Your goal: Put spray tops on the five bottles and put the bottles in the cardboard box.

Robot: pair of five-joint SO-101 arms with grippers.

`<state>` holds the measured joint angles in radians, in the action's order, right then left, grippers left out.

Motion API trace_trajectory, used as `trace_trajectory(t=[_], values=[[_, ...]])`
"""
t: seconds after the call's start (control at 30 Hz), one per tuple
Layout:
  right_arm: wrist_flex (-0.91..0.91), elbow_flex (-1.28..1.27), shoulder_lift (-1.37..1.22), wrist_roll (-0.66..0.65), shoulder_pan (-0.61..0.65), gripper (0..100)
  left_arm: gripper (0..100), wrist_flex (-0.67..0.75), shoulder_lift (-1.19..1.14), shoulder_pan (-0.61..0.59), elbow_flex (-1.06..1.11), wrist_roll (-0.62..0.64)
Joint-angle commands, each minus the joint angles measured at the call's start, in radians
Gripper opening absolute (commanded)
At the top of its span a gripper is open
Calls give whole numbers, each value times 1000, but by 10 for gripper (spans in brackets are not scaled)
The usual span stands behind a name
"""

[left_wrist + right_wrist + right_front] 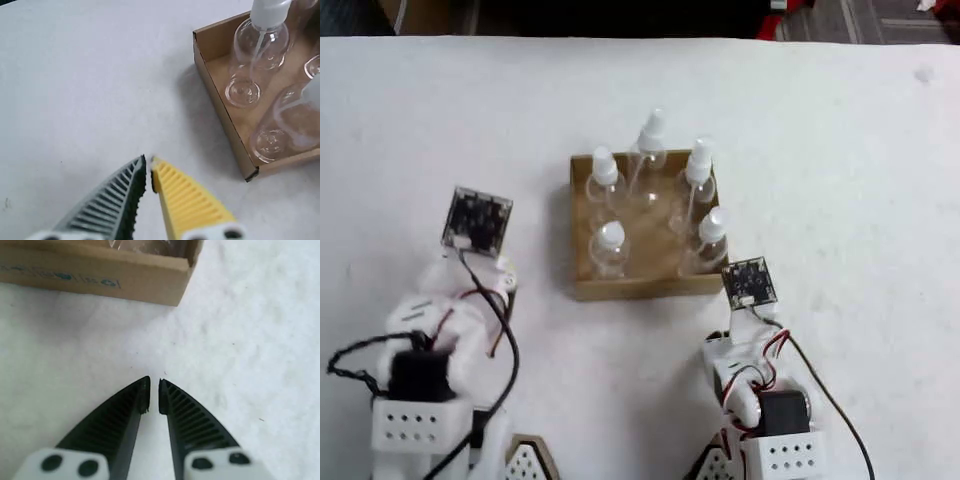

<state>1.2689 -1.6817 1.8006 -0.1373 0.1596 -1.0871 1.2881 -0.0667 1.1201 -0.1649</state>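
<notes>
While the five bottles (608,250), spray tops (652,128) on, stand inside the cardboard box (640,289) with wide worktop (840,140) around its walls, my left jaws beside its left wall and right jaws near its front right corner sit closed to a slit, holding nothing.

White table (840,120) — dark floor (620,15) beyond.

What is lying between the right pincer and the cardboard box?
Nothing: the right wrist view shows a bare stretch of white table between the right pincer and the cardboard box.
</notes>
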Motion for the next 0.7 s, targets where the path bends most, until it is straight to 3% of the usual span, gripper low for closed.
trace_trajectory(t=[0.0,0.37,0.67], values=[[4,-9,5,-9,-10,21,22,109,104,15,129,15],[4,-9,5,-9,-10,21,24,278,239,8,400,17],[4,-9,5,-9,-10,21,24,87,360,-5,404,17]])
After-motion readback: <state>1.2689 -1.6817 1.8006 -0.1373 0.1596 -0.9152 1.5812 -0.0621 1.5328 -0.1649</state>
